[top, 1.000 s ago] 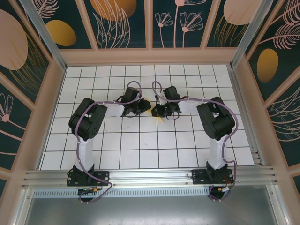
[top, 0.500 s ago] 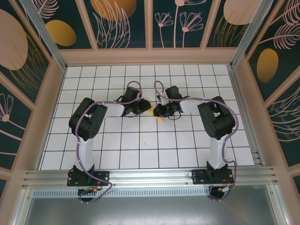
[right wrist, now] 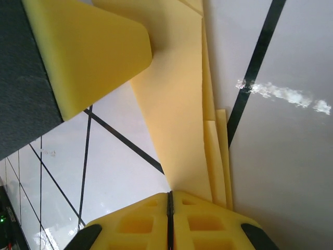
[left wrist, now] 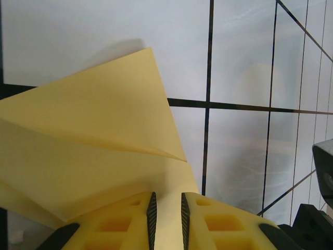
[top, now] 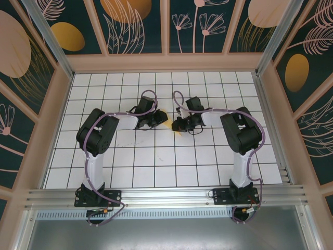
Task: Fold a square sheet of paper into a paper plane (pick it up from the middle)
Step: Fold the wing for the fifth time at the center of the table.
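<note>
**A:** Yellow paper, thin, at mid-table. From the top camera: one paper sheet (top: 179, 132), mostly hidden, showing in slivers between the two wrists. The left gripper (top: 164, 120) and right gripper (top: 174, 125) meet tip to tip over the white grid table (top: 156, 161), toward the far half.

**B:** Count?

**A:** One sheet, two arms, two grippers. Nothing else loose on the tiles.

**B:** Left wrist?

**A:** The pads (left wrist: 151, 208) stand apart with a strip of the sheet running beneath them, so it is pressing on the paper. Beyond the tips, a triangular flap lies folded over a wider layer, one crisp crease ending in a point, raised off the tiles.

**B:** Right wrist?

**A:** Jaws pressed tight, seam closed. A narrow band of stacked layers runs under the tips and looks pressed there. The left gripper's finger (right wrist: 88, 47) bears on the same band farther out.

**B:** Progress?

**A:** Midway, I judge. Several folds are in and the layers are stacked. No narrow dart with a sharp nose yet, so the final lengthwise folds and wings seem left.
</note>
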Controlling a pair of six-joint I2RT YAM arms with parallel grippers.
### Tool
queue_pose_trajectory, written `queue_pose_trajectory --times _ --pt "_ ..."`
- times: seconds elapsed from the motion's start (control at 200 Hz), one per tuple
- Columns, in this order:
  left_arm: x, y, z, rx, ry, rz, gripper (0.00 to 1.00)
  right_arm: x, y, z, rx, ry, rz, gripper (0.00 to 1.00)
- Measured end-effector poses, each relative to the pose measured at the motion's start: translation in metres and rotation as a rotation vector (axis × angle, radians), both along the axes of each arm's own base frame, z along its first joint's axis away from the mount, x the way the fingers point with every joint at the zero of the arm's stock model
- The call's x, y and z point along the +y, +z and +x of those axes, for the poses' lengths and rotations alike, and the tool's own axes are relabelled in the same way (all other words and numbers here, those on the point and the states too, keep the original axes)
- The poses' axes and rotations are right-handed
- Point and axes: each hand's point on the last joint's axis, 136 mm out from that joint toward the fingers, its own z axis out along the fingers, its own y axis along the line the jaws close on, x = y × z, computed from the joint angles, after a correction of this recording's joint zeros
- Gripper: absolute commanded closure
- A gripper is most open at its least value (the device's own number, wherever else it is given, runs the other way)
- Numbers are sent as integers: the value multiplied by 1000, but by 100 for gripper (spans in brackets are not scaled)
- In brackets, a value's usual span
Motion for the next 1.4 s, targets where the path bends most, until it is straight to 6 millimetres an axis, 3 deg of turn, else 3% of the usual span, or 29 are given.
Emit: queue_pose_trajectory --times 0.285,0.58,0.826,1.396 --pt "0 0 0 0 -1 3 77 -1 0 0 -4 1 -2 92" --pt "0 0 0 0 -2 7 77 -11 22 -4 -22 -13 -4 92" --pt "0 0 0 0 -4 9 77 -17 13 -15 10 -6 -29 93" --pt "0 0 0 0 -4 9 77 -24 -2 -15 21 -24 -73 93"
